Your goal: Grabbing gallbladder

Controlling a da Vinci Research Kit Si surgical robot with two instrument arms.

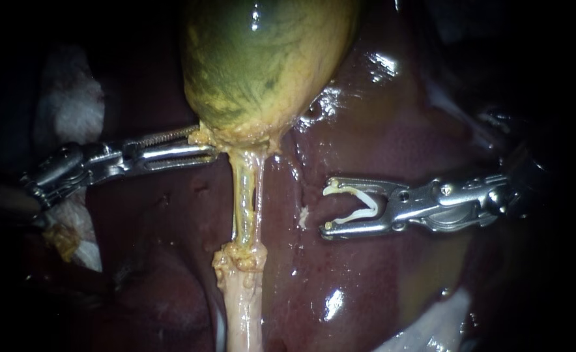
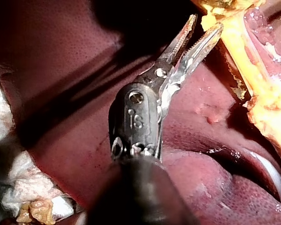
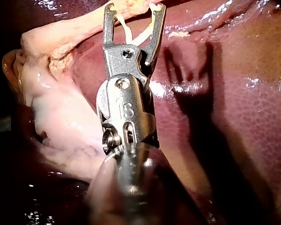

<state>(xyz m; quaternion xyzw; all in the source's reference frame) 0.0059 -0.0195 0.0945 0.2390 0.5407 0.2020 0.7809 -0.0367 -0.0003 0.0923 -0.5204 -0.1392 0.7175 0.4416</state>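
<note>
because my left instrument [image 1: 206, 148] has its jaws only a little apart, with the tips right by the yellow neck of the gallbladder [image 1: 262, 58] at the top middle and not holding it yet, the bite could slip off the wet skin or pinch the thin tube [image 1: 245, 195] just below. my right instrument [image 1: 328, 208], at the middle right, holds a white clip [image 1: 360, 208] in wide jaws, apart from the tube, over the dark red liver [image 1: 379, 117]. a white cloth [image 1: 66, 104] lies far left, and nothing seems to block the way.

Dark surround; white gauze [image 1: 73, 107] at left, white cloth [image 1: 431, 326] lower right.
</note>
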